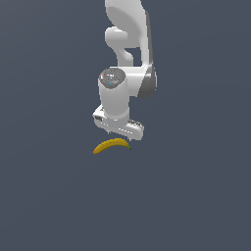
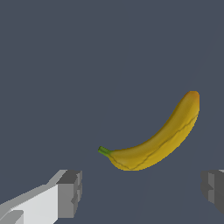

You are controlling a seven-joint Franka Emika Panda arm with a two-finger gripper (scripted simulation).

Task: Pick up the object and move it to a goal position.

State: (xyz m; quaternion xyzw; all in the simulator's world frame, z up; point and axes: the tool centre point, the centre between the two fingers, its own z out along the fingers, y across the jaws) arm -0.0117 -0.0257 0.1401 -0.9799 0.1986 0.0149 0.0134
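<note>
The object is a small curved yellow banana (image 1: 112,145) with a green stem tip, lying on the flat dark surface. In the exterior view it sits just below and in front of the white arm's hand (image 1: 119,125), whose fingers are hidden there. The wrist view shows the banana (image 2: 157,140) whole, with its stem pointing toward one finger. My gripper (image 2: 142,192) is open, its two grey fingertips (image 2: 70,193) set wide apart, and the banana lies just beyond the gap, not between them. Nothing is held.
The dark grey-blue floor (image 1: 196,196) spreads evenly all around. The white arm (image 1: 127,44) rises behind the banana in the exterior view. No other objects or goal marker show.
</note>
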